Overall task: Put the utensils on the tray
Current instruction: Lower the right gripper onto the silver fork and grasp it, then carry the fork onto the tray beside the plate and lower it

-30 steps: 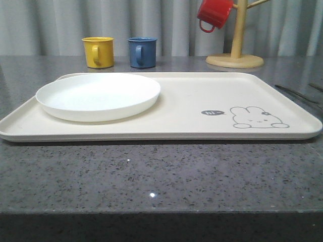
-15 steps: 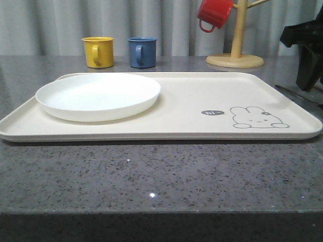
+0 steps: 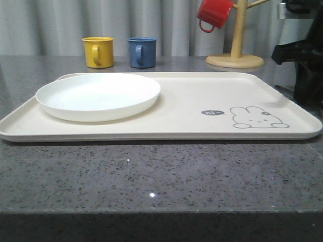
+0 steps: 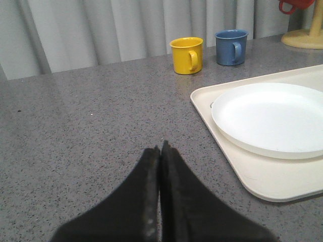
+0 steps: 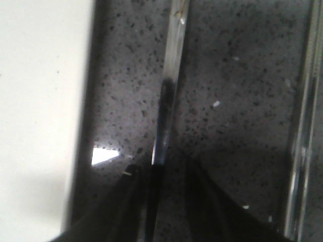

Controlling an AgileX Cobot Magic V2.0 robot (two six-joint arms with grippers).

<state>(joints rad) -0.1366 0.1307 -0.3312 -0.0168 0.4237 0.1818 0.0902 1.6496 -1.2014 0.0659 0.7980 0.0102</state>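
The cream tray (image 3: 186, 103) with the rabbit drawing lies across the table; its edge (image 5: 40, 101) also shows in the right wrist view. Just beside that edge a slim silver utensil handle (image 5: 171, 60) lies on the grey counter, and a second silver utensil (image 5: 303, 126) lies farther out. My right gripper (image 5: 169, 171) is low over the counter and open, its fingers on either side of the first handle. The right arm (image 3: 308, 65) stands at the tray's right end. My left gripper (image 4: 160, 148) is shut on nothing, over bare counter left of the tray.
A round white plate (image 3: 98, 96) sits on the tray's left half. A yellow mug (image 3: 98, 52) and a blue mug (image 3: 142, 52) stand behind the tray. A red mug (image 3: 214, 14) hangs on a wooden mug tree (image 3: 236, 50) at the back right.
The right arm has come into the front view at the right edge and moved down beside the tray's right end. Tray, plate and mugs have not moved.
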